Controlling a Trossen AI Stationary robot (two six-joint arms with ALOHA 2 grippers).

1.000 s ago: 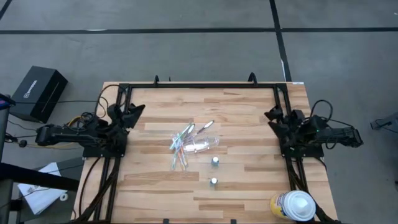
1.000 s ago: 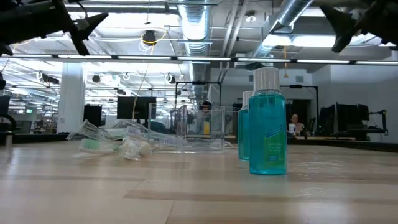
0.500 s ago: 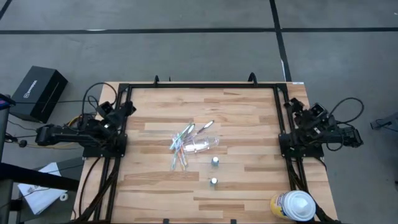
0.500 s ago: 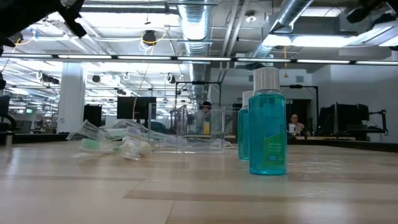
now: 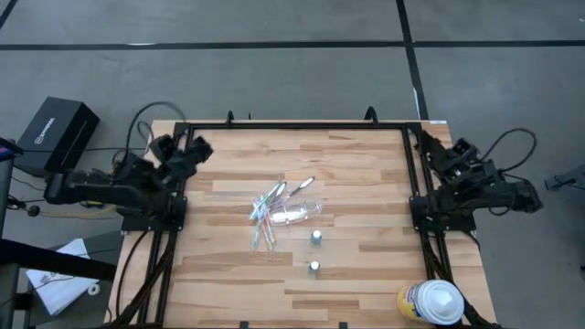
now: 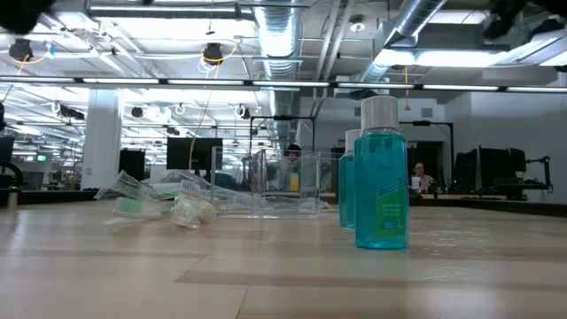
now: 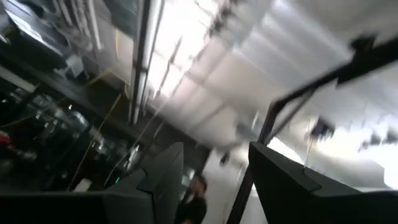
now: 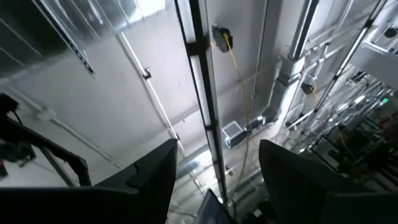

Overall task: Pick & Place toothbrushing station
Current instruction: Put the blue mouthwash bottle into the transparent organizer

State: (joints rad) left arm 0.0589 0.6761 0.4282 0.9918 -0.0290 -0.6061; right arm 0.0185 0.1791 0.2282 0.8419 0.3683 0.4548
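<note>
High view shows the wooden table [image 5: 366,164] from above. Near its middle lies the clear cup [image 5: 297,214] on its side, with the toothbrushes [image 5: 267,212] spread out beside it and partly touching it. Two small blue bottles [image 5: 315,237] stand upright a little nearer the front edge, one behind the other. A white-and-yellow round container [image 5: 431,302] sits at the front right corner.

The left gripper [image 5: 197,149] is up by the left edge, holding nothing, its fingers apart. The right gripper [image 5: 430,146] is by the right edge, near the back corner, also with fingers apart and nothing between them.
</note>
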